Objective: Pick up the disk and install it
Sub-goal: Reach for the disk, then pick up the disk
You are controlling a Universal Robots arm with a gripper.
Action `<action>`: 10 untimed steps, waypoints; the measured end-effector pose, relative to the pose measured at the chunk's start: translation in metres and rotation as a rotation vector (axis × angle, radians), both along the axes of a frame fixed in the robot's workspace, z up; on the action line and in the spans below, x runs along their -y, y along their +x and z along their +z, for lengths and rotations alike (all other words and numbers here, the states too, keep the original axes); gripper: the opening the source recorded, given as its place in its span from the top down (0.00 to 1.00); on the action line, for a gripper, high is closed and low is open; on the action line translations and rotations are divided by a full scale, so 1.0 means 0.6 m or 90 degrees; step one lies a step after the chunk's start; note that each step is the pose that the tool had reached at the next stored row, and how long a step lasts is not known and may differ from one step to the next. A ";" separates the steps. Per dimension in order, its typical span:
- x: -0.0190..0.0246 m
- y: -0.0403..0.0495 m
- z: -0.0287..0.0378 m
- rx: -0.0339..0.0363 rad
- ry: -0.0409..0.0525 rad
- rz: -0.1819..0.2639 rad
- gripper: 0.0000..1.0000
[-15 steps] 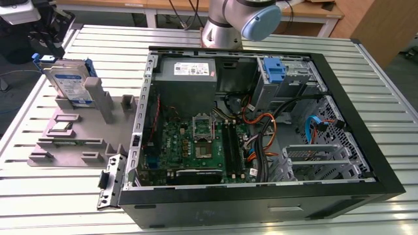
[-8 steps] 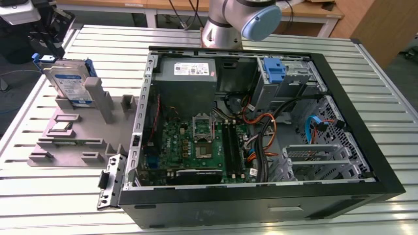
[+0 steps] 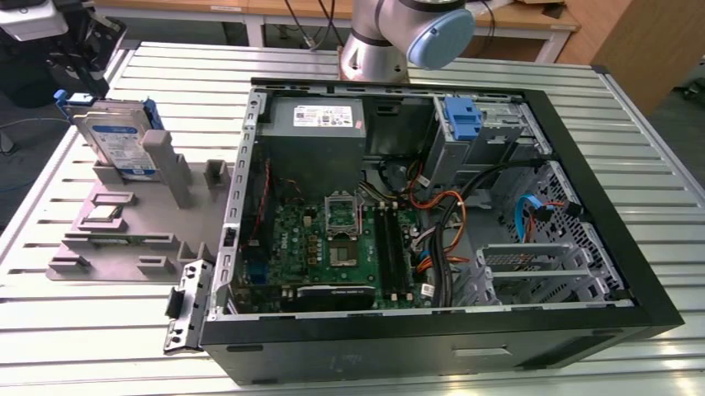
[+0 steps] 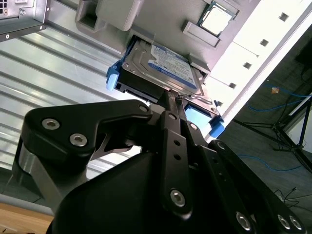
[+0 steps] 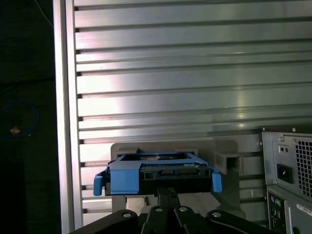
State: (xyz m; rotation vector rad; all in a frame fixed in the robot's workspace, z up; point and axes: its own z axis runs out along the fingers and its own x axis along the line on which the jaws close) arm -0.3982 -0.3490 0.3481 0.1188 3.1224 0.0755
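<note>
One big metal table [image 3: 617,124] made of long silver slats holds everything. On it lies a black computer case [image 3: 617,318] with its side off, so the inside shows. The robot arm [image 3: 408,33] stands behind the case, grey with a light blue cap.

Inside the case, a grey power box [image 3: 319,124] with a white label sits at the far side. A green board [image 3: 330,239] lies below it. A blue caddy [image 3: 465,120] sits in the far corner toward the exterior view's right, and orange and black wires run near the middle.

A grey stand [image 3: 121,239] lies on the table just beside the case, on the exterior view's left. A small square chip [image 3: 102,214] rests on it.

The disk [image 3: 114,139] is outside the case. It stands on its edge in a slot at the far end of the grey stand. It is silver with a white and blue label and has a blue frame around it.

In both wrist views the black claw [image 4: 171,96] points at the disk [image 4: 163,66] from close by. The two thin fingers [image 4: 176,109] are pressed together with nothing between them. In the first wrist view the claw [image 5: 168,191] lines up with the middle of the disk's [image 5: 156,173] blue end.
</note>
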 end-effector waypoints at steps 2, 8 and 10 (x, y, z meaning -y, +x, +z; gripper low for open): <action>-0.0003 0.000 0.000 -0.0001 0.0000 0.000 0.90; -0.0003 0.000 0.000 0.0000 0.0015 0.000 0.90; -0.0004 0.000 0.000 0.0000 0.0016 0.000 0.90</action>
